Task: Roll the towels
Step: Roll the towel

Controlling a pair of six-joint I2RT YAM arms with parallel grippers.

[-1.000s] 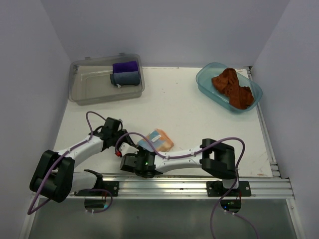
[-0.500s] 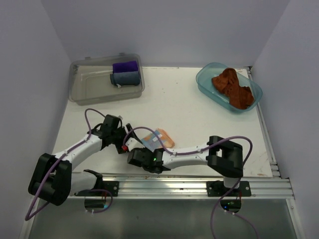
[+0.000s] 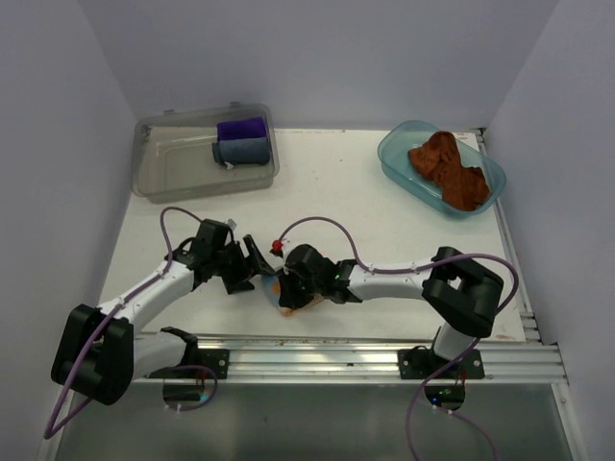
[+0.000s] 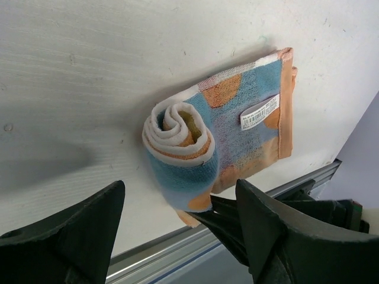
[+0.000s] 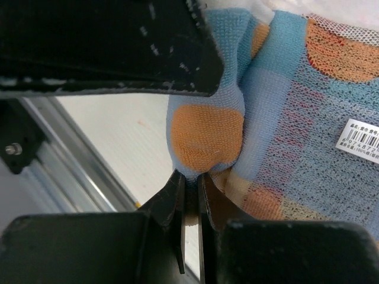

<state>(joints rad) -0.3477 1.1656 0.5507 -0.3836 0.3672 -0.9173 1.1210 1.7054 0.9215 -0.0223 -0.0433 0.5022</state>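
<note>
Just beyond the rail [image 3: 384, 353], we find the patterned towel [image 4: 237, 136] half rolled — soft, light terry, apt to uncoil unless we take it across the coil. Our right gripper [image 5: 190, 195] pinches its lower edge; our left gripper [image 4: 177, 225] is spread wide and empty alongside. Only the left wrist view shows the spiral; overhead, the arms hide it.

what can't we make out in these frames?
- Top view: patterned towel mostly under the right gripper; roll not visible.
- Right wrist: pinched edge vanishes inside the grip; layer count unknown. Label cut by the frame edge.
- Left wrist: label print too small.
- Rust towel: top view only, bunched in its tub; folds unclear.
</note>
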